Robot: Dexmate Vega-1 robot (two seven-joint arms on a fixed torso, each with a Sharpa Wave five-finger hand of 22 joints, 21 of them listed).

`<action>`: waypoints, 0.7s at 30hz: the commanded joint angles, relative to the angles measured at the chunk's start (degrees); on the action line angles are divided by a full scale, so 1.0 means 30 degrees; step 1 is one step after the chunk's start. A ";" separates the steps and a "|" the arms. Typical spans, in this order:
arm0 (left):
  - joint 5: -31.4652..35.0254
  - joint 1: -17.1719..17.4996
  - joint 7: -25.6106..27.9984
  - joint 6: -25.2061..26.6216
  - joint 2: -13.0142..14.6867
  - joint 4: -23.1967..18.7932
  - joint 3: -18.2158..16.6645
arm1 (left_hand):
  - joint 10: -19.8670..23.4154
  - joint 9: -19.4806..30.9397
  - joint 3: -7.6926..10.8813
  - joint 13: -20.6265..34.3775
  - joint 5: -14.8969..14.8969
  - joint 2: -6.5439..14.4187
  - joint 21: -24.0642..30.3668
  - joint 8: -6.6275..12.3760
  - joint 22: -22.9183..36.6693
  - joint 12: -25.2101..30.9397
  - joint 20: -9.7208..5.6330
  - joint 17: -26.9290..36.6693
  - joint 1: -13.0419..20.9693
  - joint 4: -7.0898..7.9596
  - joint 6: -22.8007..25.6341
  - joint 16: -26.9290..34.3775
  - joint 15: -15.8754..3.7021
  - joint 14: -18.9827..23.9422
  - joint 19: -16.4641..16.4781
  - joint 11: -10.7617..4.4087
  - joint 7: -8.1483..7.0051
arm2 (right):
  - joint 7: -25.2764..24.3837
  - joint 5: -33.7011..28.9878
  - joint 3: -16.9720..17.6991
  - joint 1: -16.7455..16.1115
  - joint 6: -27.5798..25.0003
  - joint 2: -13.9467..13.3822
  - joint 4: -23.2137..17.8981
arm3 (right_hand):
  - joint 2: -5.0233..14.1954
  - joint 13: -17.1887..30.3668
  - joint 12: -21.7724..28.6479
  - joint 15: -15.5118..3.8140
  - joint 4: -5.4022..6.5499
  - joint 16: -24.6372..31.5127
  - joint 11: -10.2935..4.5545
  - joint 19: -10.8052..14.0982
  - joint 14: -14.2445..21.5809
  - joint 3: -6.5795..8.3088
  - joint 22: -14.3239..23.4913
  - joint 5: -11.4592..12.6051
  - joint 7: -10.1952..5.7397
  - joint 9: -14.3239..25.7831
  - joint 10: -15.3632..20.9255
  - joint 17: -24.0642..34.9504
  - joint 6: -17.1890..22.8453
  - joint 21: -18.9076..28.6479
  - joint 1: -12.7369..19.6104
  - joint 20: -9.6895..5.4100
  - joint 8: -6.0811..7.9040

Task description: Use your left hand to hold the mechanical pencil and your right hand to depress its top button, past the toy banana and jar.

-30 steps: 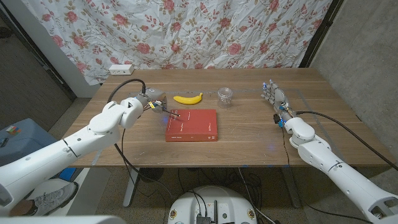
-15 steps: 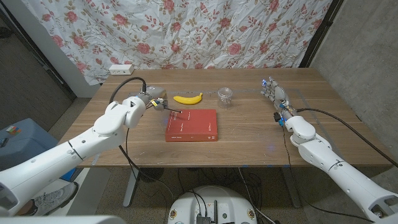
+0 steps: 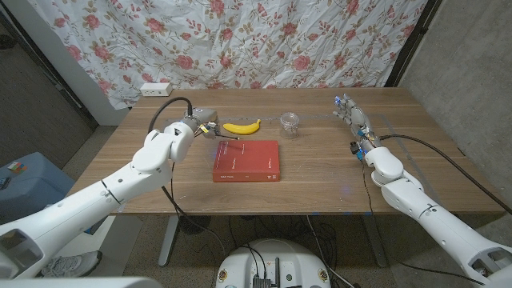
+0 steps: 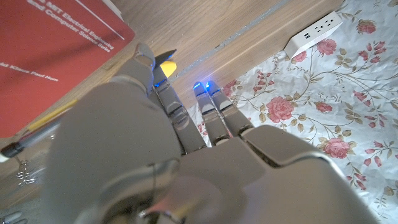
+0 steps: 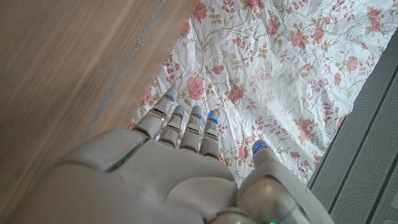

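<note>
Lifted toward the toy banana (image 3: 242, 126), the left robot hand (image 3: 200, 128) grips the mechanical pencil (image 3: 226, 138), slanting over the red book (image 3: 247, 160); the right robot hand (image 3: 354, 120), fingers spread and empty, waits well apart beyond the jar (image 3: 290, 123).

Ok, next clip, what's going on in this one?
The left hand holds the mechanical pencil just off the far left corner of the red book, close to the toy banana. The right hand is empty, fingers extended, over the table's far right side, well apart from the pencil. The jar stands beyond the book, between the two hands. The button press has not begun.
</note>
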 commanded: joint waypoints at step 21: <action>-0.1458 -0.0778 0.2709 0.3939 -0.3484 0.0351 0.1756 | 0.0439 0.0086 -0.0222 0.0131 0.0066 0.0194 0.0031 0.0041 0.0104 0.0038 -0.1508 0.0081 0.0085 0.0034 0.0228 0.0143 -0.3389 0.0407 0.0194 -0.0064 -0.0042 | -0.1252 -0.2443 0.0433 -0.0647 0.2182 -0.0412 -0.0537 | 0.0095 0.0058 0.0052 -0.0065 -0.0261 0.0122 0.0140 0.0063 0.0201 0.0121 0.0058 -0.0057 -0.0690 0.0085 0.0098 0.0026 -0.0307 -0.0015 0.0139 -0.0055 -0.0189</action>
